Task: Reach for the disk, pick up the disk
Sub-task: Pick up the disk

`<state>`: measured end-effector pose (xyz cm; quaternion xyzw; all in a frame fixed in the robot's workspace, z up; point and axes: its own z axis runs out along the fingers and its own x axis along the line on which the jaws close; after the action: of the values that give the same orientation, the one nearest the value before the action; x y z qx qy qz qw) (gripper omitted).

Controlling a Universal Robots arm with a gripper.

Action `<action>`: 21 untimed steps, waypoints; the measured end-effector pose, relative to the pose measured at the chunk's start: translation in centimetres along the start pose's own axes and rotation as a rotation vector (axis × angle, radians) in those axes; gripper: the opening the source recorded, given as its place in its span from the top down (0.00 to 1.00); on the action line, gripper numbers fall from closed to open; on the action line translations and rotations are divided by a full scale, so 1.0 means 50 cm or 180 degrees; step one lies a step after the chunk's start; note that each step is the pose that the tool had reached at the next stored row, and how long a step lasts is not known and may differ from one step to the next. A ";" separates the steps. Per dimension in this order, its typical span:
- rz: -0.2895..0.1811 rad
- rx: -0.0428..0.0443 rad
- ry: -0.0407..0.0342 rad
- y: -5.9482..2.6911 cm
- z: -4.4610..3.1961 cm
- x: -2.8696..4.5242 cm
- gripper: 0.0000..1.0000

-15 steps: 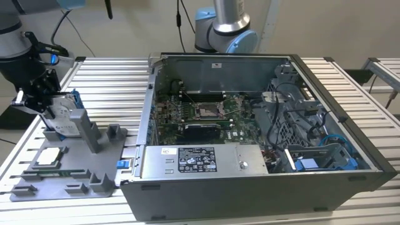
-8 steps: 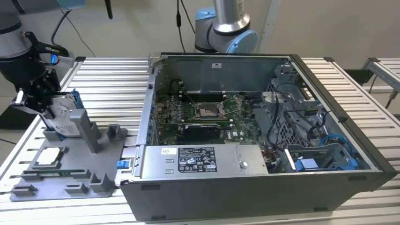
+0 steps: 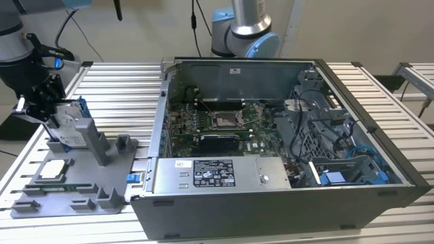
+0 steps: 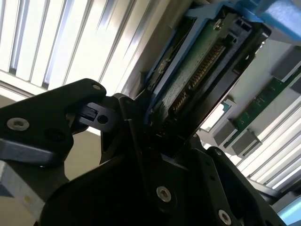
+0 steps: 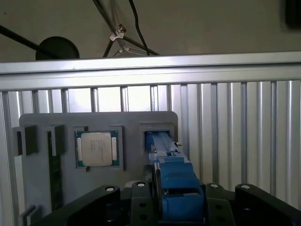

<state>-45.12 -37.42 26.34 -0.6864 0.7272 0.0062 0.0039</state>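
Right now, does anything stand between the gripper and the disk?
Nothing visible does. In the exterior view the gripper is right at the disk, which stands on edge in the grey holder.

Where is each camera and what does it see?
Exterior view: off the arm, looking down on the table, computer and tray; arm and gripper show.
First wrist view: on the wrist, facing along the disk to the tray; gripper shows.
Second wrist view: on the wrist, close against the disk; gripper shows.
All share the disk.
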 end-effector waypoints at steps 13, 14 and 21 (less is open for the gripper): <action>0.0000 0.0000 0.0017 0.000 -0.036 0.000 1.00; 0.0000 0.0000 0.0017 0.001 -0.040 -0.001 1.00; 0.0000 0.0000 0.0019 0.002 -0.081 -0.001 1.00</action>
<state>-45.22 -37.42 30.38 -0.6864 0.7272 0.0041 0.0018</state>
